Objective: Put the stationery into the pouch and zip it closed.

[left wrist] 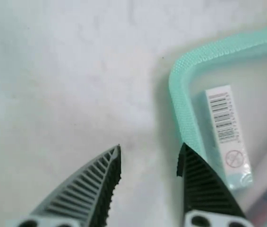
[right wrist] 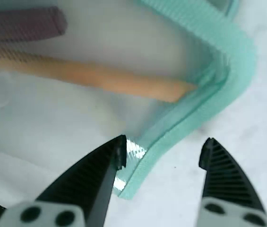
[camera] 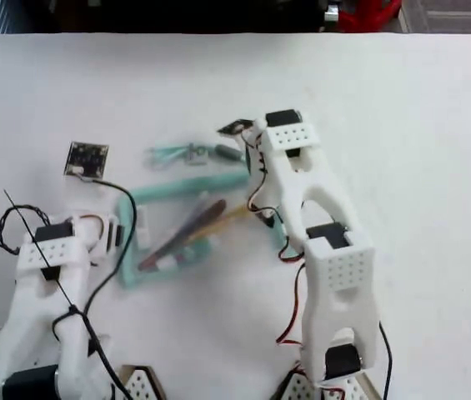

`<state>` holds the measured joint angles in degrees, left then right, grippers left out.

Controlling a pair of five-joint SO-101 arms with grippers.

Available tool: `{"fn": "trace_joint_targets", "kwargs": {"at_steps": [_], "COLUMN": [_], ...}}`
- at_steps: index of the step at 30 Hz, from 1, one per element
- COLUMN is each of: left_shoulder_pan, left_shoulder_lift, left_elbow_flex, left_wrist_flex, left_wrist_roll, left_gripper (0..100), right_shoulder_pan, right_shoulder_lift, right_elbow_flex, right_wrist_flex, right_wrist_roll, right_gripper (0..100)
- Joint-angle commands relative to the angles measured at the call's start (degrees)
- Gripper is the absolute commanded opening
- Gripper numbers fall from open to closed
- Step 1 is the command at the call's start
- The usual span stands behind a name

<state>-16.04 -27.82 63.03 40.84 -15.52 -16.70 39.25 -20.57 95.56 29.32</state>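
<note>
White surface [camera: 418, 125]. Left pincer [left wrist: 150, 149] released, just beside the pouch's [camera: 187, 187] left end. Pouch lies mid-frame; pens [camera: 187, 232] inside, long axis lower left to upper right. Right pincer [right wrist: 165, 140] released, straddling the pouch's right corner, probably the nearer arm.

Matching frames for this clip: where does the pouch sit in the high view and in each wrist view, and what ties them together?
High view: the pouch lies near the middle of the table.
Left wrist view: a rounded pouch corner sits beside the open left gripper.
Right wrist view: another pouch corner, its edge running in between the open right gripper fingertips.
Shared landmark: the pouch's teal woven edge band.
</note>
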Motion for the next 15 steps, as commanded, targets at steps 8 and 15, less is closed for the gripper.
{"fn": "trace_joint_targets", "kwargs": {"at_steps": [8,15], "left_shoulder_pan": [1.1,1.1], "left_shoulder_lift": [0.6,0.6], "left_elbow_flex": [-2.4,-2.4], "left_wrist_flex": [-0.6,-0.6], "left_wrist_roll": [-0.2,-0.1], "left_gripper": [20,20], "right_shoulder_pan": [0.0,-0.3], "right_shoulder_lift": [-1.0,2.4], "right_elbow_flex": [-5.6,-5.3], "right_wrist_flex": [2.6,2.5], "right_wrist_roll": [-4.2,-8.0], "right_gripper": [20.1,20.1]}}
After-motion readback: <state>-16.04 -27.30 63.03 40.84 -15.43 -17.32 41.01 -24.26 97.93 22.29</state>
